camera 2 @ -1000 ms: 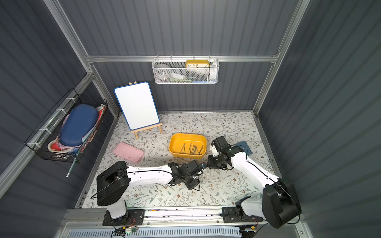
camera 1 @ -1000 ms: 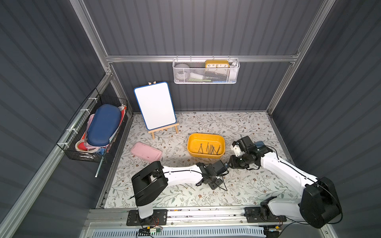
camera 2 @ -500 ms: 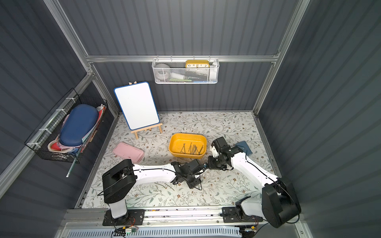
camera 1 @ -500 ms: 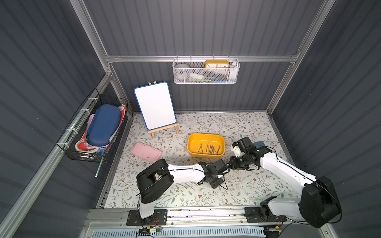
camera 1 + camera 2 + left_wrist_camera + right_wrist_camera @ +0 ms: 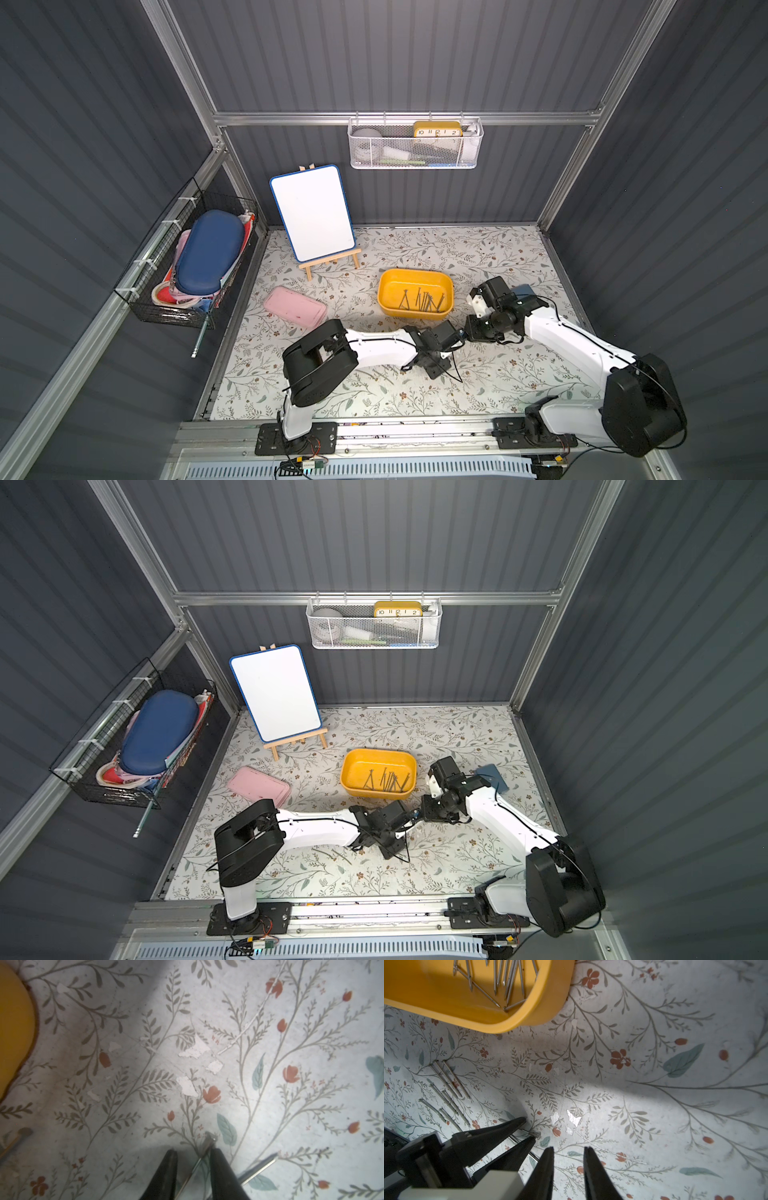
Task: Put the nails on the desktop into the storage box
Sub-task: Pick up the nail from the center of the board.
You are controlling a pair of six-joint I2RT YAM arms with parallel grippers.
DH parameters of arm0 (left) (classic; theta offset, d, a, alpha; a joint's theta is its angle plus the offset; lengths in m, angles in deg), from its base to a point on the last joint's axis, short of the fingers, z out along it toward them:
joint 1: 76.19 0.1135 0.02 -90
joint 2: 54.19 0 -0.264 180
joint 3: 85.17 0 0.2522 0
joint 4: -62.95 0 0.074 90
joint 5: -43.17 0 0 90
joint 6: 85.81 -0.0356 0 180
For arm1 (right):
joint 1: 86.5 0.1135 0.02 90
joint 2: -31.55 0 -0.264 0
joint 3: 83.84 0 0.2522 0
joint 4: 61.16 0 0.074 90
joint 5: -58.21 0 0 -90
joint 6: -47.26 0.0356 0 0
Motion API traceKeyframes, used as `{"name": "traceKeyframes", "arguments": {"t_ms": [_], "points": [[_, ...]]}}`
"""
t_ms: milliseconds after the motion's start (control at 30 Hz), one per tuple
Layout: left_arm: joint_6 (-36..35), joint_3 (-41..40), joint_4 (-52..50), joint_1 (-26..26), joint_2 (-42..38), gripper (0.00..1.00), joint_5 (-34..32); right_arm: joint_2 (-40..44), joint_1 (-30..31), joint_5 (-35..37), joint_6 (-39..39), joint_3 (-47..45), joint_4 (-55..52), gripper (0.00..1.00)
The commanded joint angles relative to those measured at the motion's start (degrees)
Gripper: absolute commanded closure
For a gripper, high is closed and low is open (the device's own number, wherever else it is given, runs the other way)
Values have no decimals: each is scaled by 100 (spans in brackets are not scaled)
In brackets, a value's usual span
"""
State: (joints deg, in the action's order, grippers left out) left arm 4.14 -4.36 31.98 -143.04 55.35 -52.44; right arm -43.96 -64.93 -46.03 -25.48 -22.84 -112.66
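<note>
Lying flat on the worktop (image 5: pixel 478 253), one nail (image 5: pixel 208 1140) runs lengthwise between the fingers of the left claw (image 5: pixel 193 1150). Its head pokes out just past the tips and its shaft is cut off by the frame edge. The fingers stand narrowly apart around it. One seems to touch the shaft, but no firm pinch shows. A second nail (image 5: pixel 257 1166) lies slantwise beside that claw, point outward, its head end hidden behind a finger.

The right claw (image 5: pixel 568 1148), just beside the left one's tips, is slightly spread and holds nothing. Several more nails (image 5: pixel 448 1088) lie side by side, nearly parallel, heads toward the box (image 5: pixel 415 276). A heap (image 5: pixel 422 300) lies inside it, mostly aligned front to back, a few crossed.

The floral print is chipped to white in spots. Dark ribbed walls on an aluminium frame enclose the worktop. In both top views the wrists hide the claw tips, and the loose nails are barely traceable.
</note>
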Motion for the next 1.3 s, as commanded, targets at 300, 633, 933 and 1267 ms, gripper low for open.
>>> {"name": "traceKeyframes", "arguments": {"t_ms": [300,633,933,1267], "points": [[-83,104,-146,73,307,100,-7,-55,19,-125,30,-20,38,73],[341,1144,-716,232,35,100,-323,-40,-3,-53,68,-39,39,72],[1210,1753,-1620,359,-521,100,-161,162,-225,210,72,-111,-18,72],[1216,1763,-1665,826,-508,100,-125,864,-726,70,135,218,-259,66]]}}
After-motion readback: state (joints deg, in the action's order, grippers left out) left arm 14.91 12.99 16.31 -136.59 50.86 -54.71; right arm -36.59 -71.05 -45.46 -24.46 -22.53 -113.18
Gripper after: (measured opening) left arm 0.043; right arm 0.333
